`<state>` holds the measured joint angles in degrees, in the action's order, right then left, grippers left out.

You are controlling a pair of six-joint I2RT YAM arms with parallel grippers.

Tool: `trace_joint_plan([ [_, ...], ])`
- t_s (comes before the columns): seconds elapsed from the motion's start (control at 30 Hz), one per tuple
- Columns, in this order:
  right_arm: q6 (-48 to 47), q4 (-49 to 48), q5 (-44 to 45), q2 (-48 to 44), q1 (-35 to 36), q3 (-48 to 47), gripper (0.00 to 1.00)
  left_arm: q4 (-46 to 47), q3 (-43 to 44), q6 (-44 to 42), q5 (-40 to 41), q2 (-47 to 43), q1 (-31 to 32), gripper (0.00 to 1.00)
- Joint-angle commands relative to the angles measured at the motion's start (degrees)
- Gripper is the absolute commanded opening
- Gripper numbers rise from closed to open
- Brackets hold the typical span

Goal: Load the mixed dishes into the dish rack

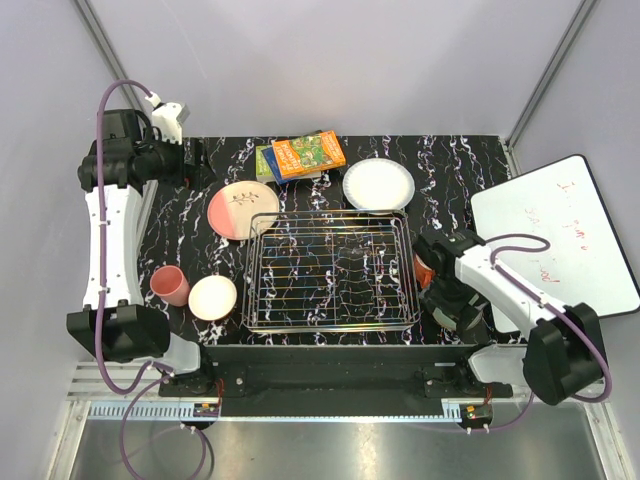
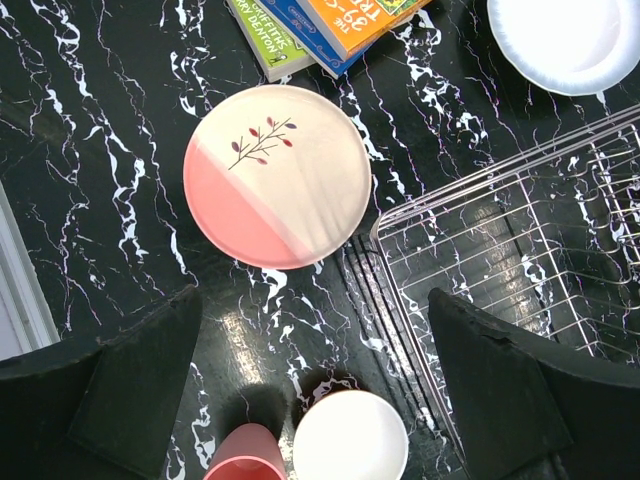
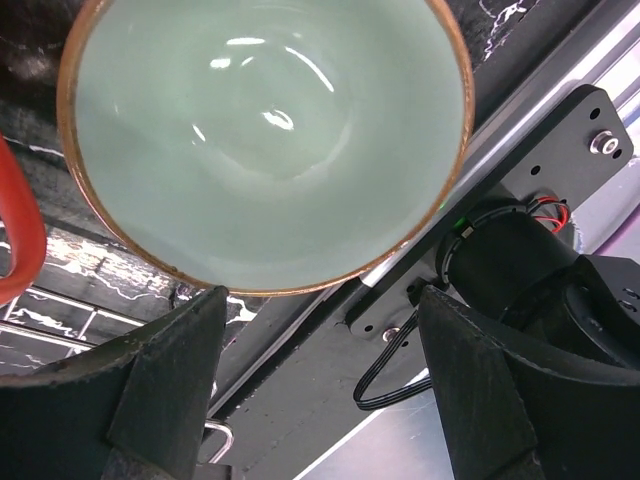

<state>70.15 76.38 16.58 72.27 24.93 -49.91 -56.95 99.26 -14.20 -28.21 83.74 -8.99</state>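
The silver wire dish rack (image 1: 330, 318) sits mid-table and holds nothing; its corner shows in the left wrist view (image 2: 520, 230). The pink-and-cream plate (image 1: 243, 210) (image 2: 275, 175) and white plate (image 1: 378, 184) (image 2: 565, 40) lie behind it. The pink cup (image 1: 170, 285) (image 2: 245, 455) and the orange bowl with white inside (image 1: 212, 297) (image 2: 350, 440) stand at its left. My left gripper (image 1: 200, 160) (image 2: 315, 385) is open, high above the table. My right gripper (image 1: 452, 305) (image 3: 320, 390) is open just beside the pale green bowl (image 3: 265, 140). The orange-red mug (image 1: 424, 270) (image 3: 20, 240) stands next to it.
Colourful books (image 1: 300, 155) (image 2: 320, 25) lie at the back of the table. A whiteboard (image 1: 555, 235) lies off the table's right side. The metal base rail and a cable (image 3: 400, 370) run along the near edge under my right gripper.
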Motion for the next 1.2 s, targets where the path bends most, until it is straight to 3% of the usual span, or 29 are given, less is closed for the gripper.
trace_joint_plan([
  [0.0, 1.22, 1.76, 0.91, 2.87, 1.88, -2.38, 0.84, 1.49, 1.46, -1.45, 0.43, 0.1, -0.15, 0.99],
  [0.43, -0.19, -0.26, 11.36, 6.83, 1.97, -9.76, 0.85, 1.49, -0.04, -1.71, 0.08, -0.86, -0.41, 0.99],
  [0.8, -2.74, -6.68, 9.7, 13.07, 1.97, -4.94, 0.81, 1.49, -0.12, -2.41, 1.75, -2.36, -0.5, 0.99],
  [0.93, -2.39, -7.21, 10.05, 13.16, 1.88, -4.06, 0.73, 1.49, -0.21, -2.68, 2.45, -2.45, -0.5, 0.99],
  [0.97, -2.39, -7.82, 9.88, 12.55, 1.88, -3.27, 0.63, 1.49, -0.04, -2.85, 2.54, -2.53, -0.5, 0.99],
  [1.17, -2.12, -9.76, 7.59, 10.61, 1.97, 0.16, 0.35, 1.58, 0.23, -3.03, 2.72, -2.53, -0.5, 0.99],
])
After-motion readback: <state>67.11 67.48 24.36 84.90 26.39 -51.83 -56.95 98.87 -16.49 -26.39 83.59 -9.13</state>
